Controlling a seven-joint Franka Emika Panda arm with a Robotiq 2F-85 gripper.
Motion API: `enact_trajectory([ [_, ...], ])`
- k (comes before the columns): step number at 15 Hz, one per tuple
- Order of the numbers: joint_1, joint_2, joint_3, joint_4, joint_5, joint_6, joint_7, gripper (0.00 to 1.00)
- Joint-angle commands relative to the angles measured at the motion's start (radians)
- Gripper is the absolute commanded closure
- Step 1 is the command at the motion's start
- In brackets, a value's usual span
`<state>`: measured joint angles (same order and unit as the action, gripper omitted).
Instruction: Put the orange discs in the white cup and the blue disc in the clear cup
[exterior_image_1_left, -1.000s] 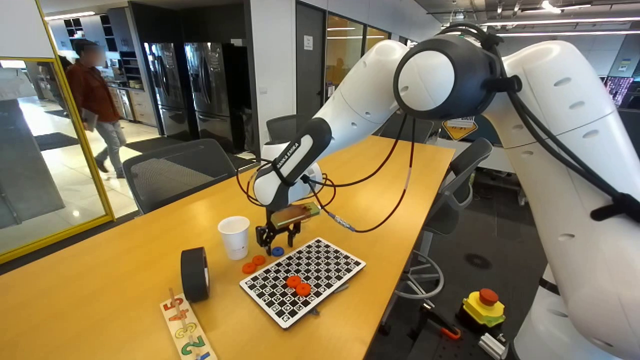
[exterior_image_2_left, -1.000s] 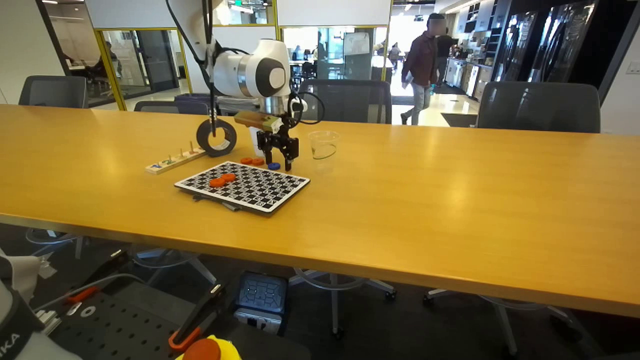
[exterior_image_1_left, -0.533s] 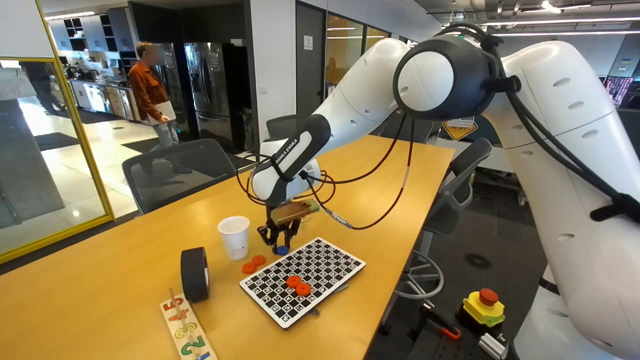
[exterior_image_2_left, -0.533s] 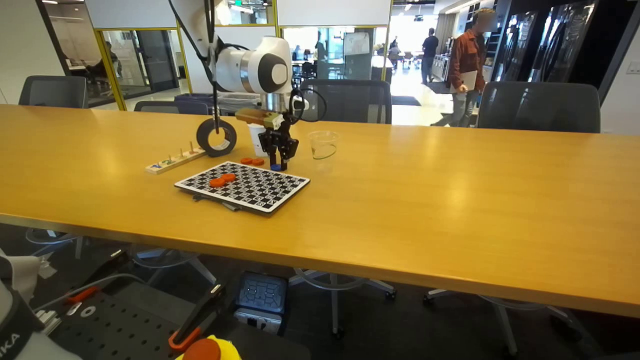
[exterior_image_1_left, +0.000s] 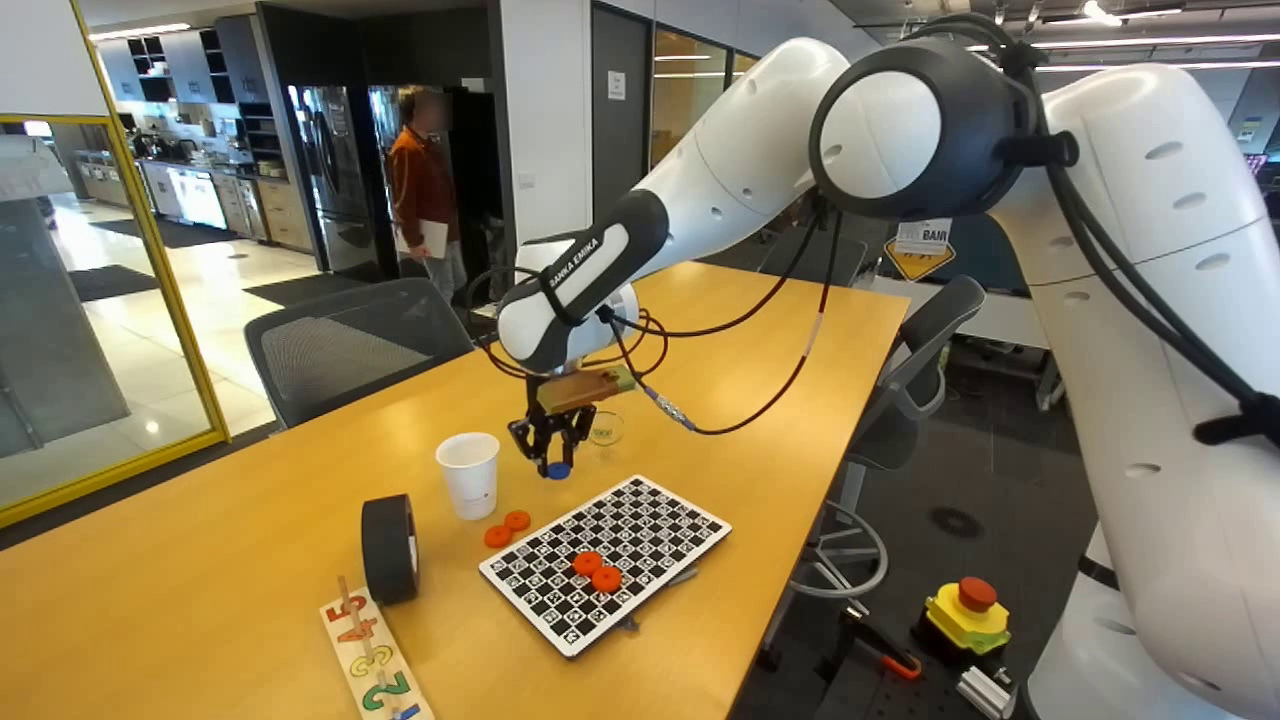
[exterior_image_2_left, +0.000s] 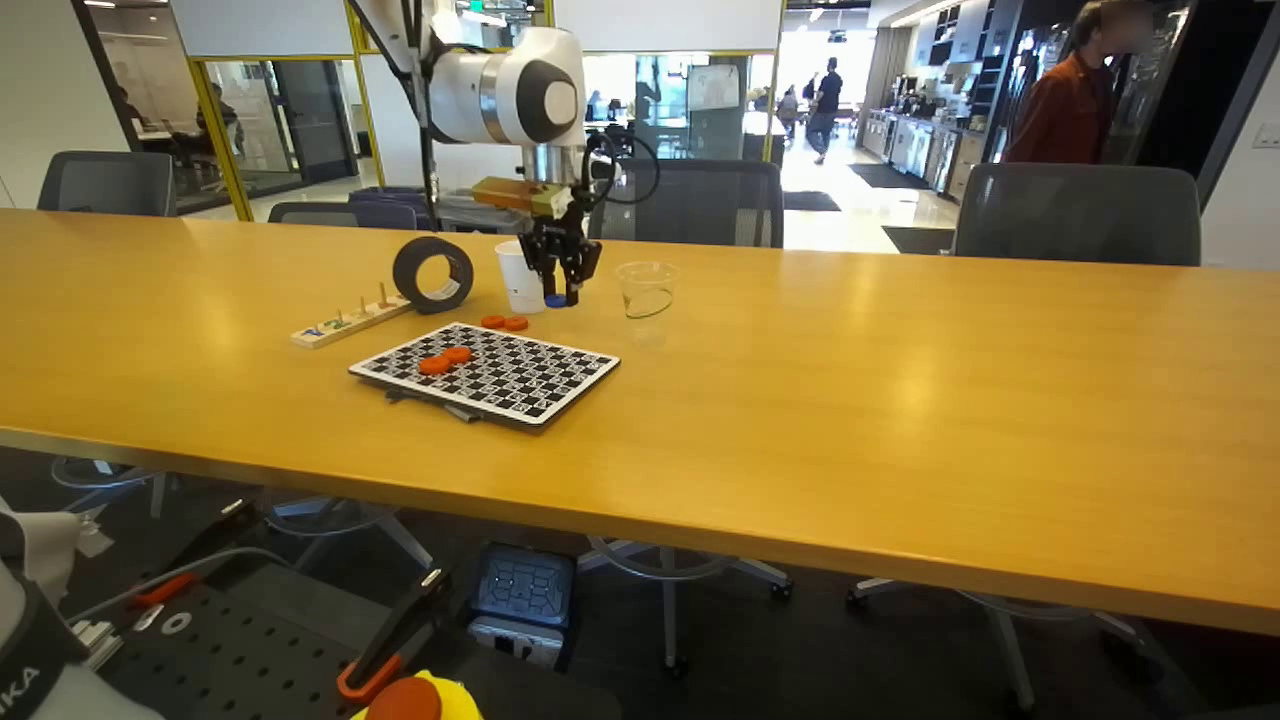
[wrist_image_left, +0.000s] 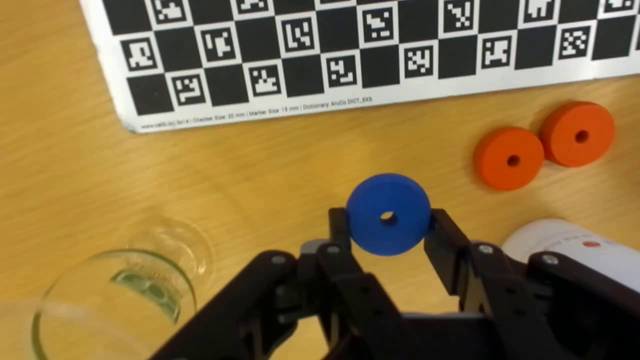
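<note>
Blue, round and up in the air: pinching the blue disc (wrist_image_left: 372, 215) in the gripper (wrist_image_left: 390, 222), between the clear cup (exterior_image_2_left: 647, 292) and the white cup (exterior_image_1_left: 468, 478). See two orange discs (wrist_image_left: 500, 165) on the table (wrist_image_left: 250, 165), two on the checkered board (exterior_image_1_left: 640, 520).

Counter (exterior_image_2_left: 1000, 400) long, yellow-brown wood tone; fine grain in wrist view, pale glare patches (exterior_image_2_left: 915, 375) in an exterior view. Dark mesh-backed chairs (exterior_image_2_left: 1075, 215) round it, both exterior views. Dark floor (exterior_image_2_left: 800, 680) below; beyond, pale glossy floor (exterior_image_1_left: 200, 268) with dark mats (exterior_image_1_left: 310, 288). Yellow-framed glass panels (exterior_image_1_left: 110, 330), white panels (exterior_image_2_left: 668, 25) above. 2 steel refrigerators (exterior_image_1_left: 325, 170) within black surround (exterior_image_1_left: 310, 45); beside that, white wall (exterior_image_1_left: 548, 130), then grey door (exterior_image_1_left: 617, 160) bearing a white sheet (exterior_image_1_left: 616, 85). Farther back, grey upper cabinets (exterior_image_1_left: 188, 73), wood-fronted drawers (exterior_image_1_left: 285, 213) below. Linear ceiling lights (exterior_image_1_left: 1150, 43) lit.
</note>
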<state>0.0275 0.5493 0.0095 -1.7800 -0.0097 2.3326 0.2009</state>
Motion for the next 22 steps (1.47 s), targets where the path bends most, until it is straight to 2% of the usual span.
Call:
enact_trajectory([
  [1, 0.003, -0.121, -0.015, -0.021, 0.007, -0.027, -0.017, 0.79],
  [7, 0.005, -0.213, -0.076, -0.045, -0.035, 0.004, 0.072, 0.79],
  [14, -0.009, -0.149, -0.14, -0.007, -0.064, 0.007, 0.168, 0.79],
  [22, -0.037, -0.087, -0.145, 0.023, -0.038, 0.003, 0.162, 0.79],
])
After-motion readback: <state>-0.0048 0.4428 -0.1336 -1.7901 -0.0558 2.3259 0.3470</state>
